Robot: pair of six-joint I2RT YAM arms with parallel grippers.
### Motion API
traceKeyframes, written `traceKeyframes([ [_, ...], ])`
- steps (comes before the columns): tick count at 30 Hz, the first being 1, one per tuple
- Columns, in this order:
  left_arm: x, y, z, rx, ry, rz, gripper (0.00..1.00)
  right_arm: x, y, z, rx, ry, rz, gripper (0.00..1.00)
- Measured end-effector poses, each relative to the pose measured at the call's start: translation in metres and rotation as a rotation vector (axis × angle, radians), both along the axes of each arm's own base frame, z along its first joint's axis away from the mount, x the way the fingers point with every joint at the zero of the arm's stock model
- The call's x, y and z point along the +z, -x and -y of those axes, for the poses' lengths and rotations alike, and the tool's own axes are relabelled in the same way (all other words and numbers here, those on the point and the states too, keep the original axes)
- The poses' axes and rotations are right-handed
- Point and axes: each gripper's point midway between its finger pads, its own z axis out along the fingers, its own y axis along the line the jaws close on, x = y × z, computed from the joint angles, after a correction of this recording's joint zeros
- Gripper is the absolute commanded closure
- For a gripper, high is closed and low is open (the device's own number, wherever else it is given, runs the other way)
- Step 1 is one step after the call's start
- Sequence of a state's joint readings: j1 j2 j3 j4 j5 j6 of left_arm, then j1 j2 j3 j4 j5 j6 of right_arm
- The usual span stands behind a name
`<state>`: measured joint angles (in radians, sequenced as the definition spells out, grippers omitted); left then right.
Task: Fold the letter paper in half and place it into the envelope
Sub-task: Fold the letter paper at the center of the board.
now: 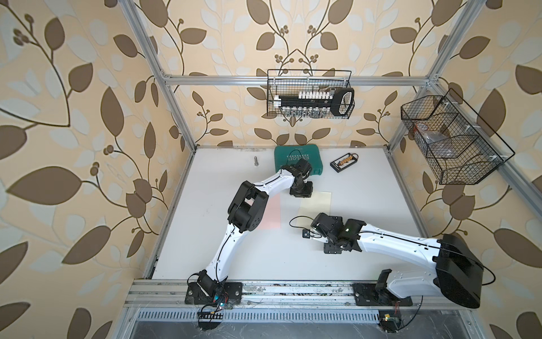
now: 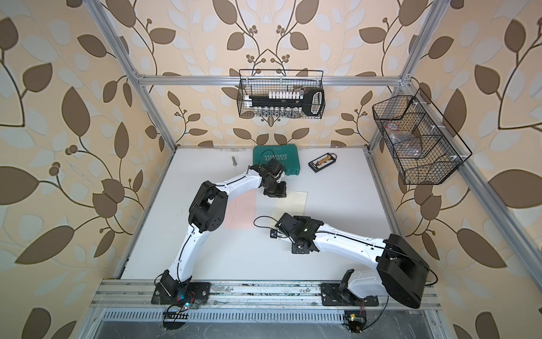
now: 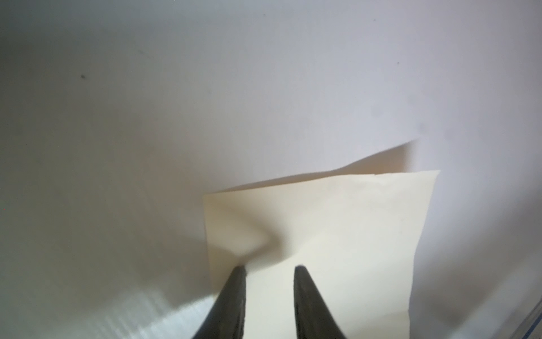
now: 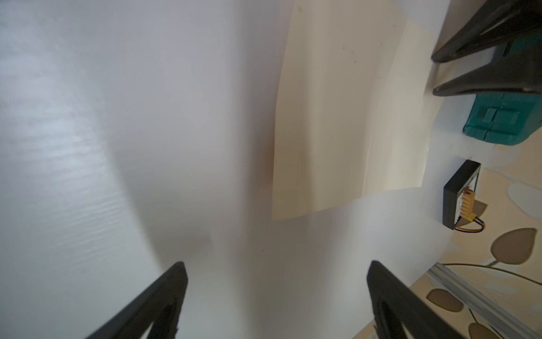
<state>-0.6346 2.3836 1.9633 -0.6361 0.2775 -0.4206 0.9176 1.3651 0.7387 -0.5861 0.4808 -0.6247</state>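
Observation:
The pale yellow letter paper (image 1: 318, 205) (image 2: 293, 204) lies on the white table right of centre. Its far left corner is under my left gripper (image 3: 270, 268). In the left wrist view both fingertips press on the letter paper (image 3: 337, 234) with a narrow gap between them. The sheet puckers beside one tip and its far edge stands off the table. The pink envelope (image 1: 271, 212) (image 2: 243, 211) lies flat to the left, partly hidden by the left arm's elbow. My right gripper (image 4: 277, 264) hangs wide open and empty over bare table, short of the letter paper's (image 4: 337, 117) near edge.
A teal case (image 1: 296, 161), a black connector board (image 1: 343, 163) and a bolt (image 1: 256, 161) lie along the back of the table. Wire baskets hang on the back rail (image 1: 311, 94) and the right rail (image 1: 451, 141). Aluminium frame posts border the table.

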Motion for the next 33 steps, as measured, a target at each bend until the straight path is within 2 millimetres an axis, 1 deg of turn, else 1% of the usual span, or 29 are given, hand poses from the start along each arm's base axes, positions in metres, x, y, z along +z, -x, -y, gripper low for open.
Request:
traceKeyframes([
  [7, 0.000, 0.000, 0.000, 0.000, -0.001, 0.000, 0.70, -0.021, -0.017, -0.014, 0.035, 0.036, 0.042, 0.06],
  [17, -0.001, 0.000, -0.001, -0.015, -0.006, 0.009, 0.72, -0.017, -0.054, -0.035, 0.007, 0.009, 0.222, 0.08],
  [20, -0.002, 0.000, -0.002, -0.022, -0.008, 0.014, 0.72, -0.016, -0.060, -0.038, -0.003, 0.001, 0.253, 0.10],
  [24, -0.001, 0.000, -0.002, -0.026, -0.009, 0.017, 0.72, -0.016, -0.065, -0.042, -0.006, -0.008, 0.275, 0.15],
  [28, -0.002, 0.001, -0.002, -0.035, -0.011, 0.022, 0.73, -0.019, -0.066, -0.044, 0.002, -0.009, 0.272, 0.28],
  [33, -0.001, 0.001, -0.002, -0.043, -0.012, 0.025, 0.73, -0.026, -0.061, -0.043, 0.018, -0.003, 0.237, 0.56],
])
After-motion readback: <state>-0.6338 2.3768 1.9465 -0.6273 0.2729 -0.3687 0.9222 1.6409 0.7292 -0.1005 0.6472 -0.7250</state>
